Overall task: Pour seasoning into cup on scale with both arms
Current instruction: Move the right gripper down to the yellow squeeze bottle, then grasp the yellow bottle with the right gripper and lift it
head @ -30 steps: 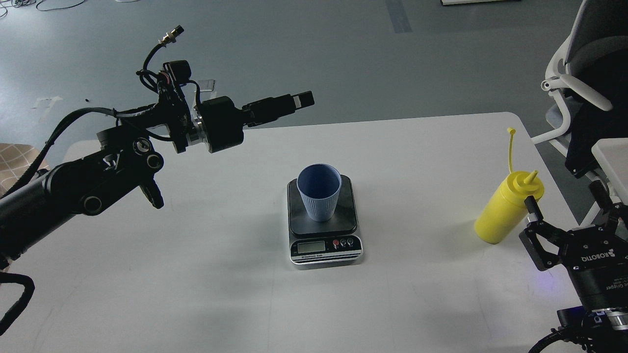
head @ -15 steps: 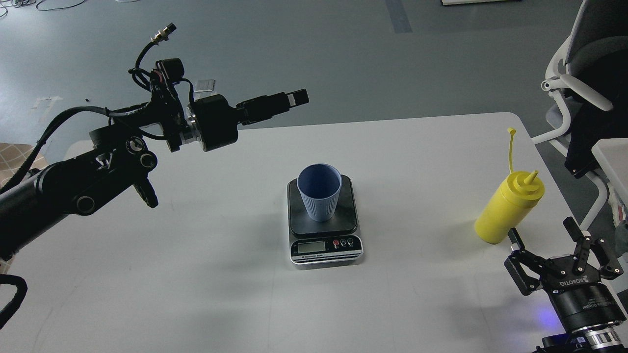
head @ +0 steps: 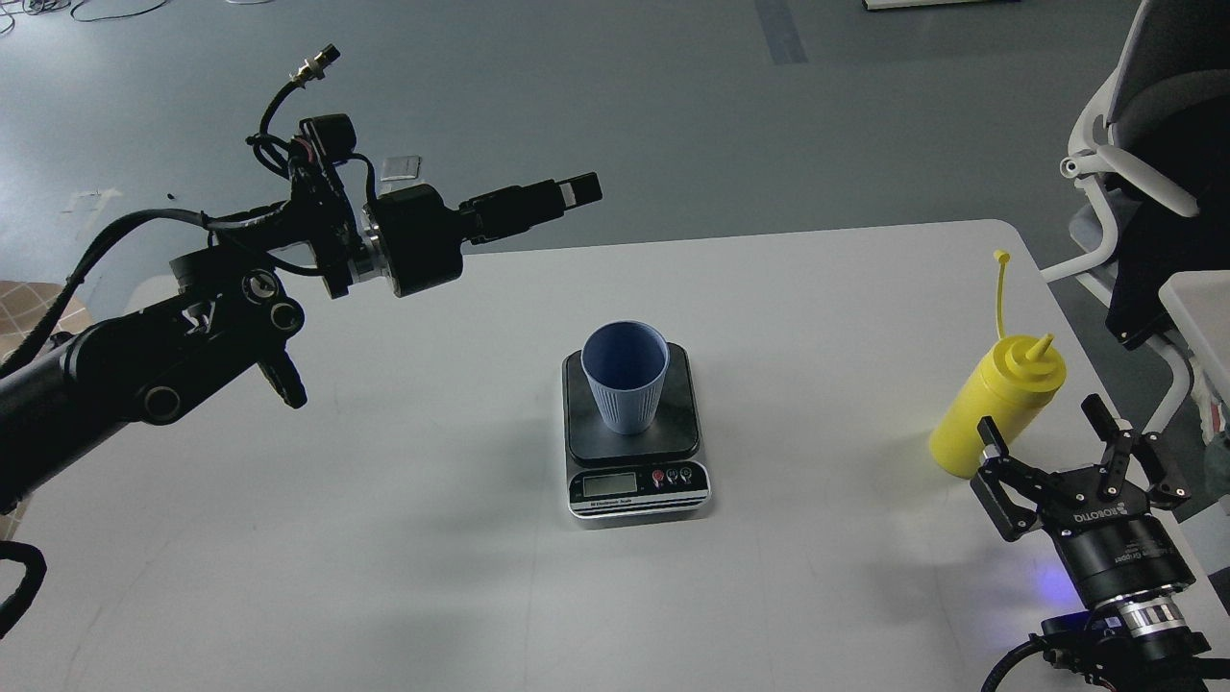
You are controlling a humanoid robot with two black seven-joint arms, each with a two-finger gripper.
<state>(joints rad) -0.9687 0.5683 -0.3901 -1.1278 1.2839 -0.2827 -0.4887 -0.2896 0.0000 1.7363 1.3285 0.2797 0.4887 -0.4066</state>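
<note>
Since half a second ago the right gripper (head: 1045,430) has moved up the picture and slightly left, so its spread fingers now sit just beside the lower part of the tall yellow plastic squeeze bottle of seasoning (head: 997,410); its left finger overlaps the bottle's base in this view, though whether it touches is hard to tell. A second ago that gripper was further right, at the frame's edge. Its jaws are wide apart and hold nothing.

The left gripper (head: 581,188) has barely shifted from half a second ago. It hangs above the far left part of the white rounded-corner table (head: 384,538), its fingers pointing right, seen edge-on and dark, so I cannot tell how far they are parted; nothing is in them.

The bottle stands on the table's right side, well apart from the scale. Its long axis is upright, its pointed nozzle upward, and the thin tethered cap rises above it.

The small light-blue ribbed tapered cup (head: 625,376) stands upright, mouth up, on the dark grey plate of the flat rectangular kitchen scale (head: 635,463), whose silver display front faces the camera. Neither has moved.
</note>
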